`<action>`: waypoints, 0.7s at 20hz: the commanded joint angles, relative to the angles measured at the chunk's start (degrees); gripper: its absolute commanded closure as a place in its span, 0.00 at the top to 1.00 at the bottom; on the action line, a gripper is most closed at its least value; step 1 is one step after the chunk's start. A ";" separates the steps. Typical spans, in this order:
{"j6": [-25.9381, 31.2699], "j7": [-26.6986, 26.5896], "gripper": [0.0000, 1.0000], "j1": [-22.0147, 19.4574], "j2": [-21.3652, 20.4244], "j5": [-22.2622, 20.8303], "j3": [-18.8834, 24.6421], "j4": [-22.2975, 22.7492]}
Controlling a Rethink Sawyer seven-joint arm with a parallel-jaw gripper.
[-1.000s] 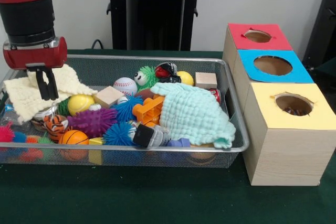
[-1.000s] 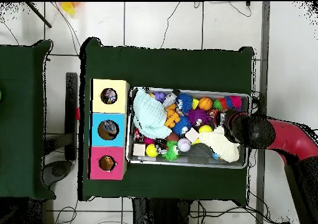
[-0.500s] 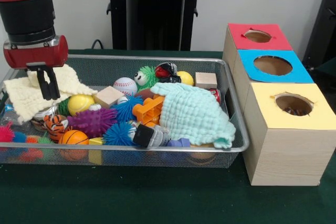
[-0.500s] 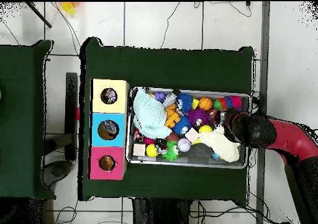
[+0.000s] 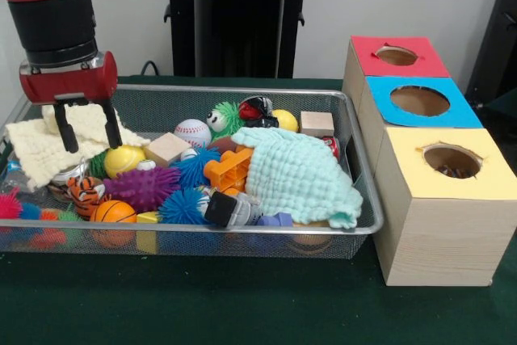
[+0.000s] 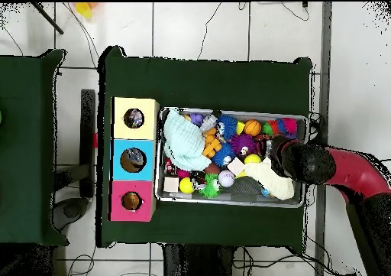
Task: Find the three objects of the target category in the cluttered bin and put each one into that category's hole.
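Note:
My gripper hangs open over the left end of the wire bin, its fingers straddling the edge of a cream cloth just above a yellow ball. Nothing is between the fingers. The bin holds a baseball, a basketball, a purple spiky ball, an orange block, wooden blocks and a mint cloth covering the right part. In the overhead view the arm covers the gripper at the bin's right end.
Three boxes with holes stand right of the bin: red, blue, yellow. In the overhead view they lie left of the bin, yellow farthest from the robot's base. A plush tiger and blue spiky balls crowd the bin's front.
The gripper's fingers have spread from shut to open. The gripper has shifted a little to the right, toward the yellow ball.

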 commanded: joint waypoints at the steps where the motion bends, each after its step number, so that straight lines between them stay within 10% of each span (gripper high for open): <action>1: -0.51 -6.96 1.00 -0.60 0.34 -1.16 2.47 2.86; 6: -4.03 -8.89 1.00 0.93 -2.24 -6.46 1.80 1.16; 14: -6.52 -9.02 1.00 1.57 5.58 -10.19 1.23 -6.32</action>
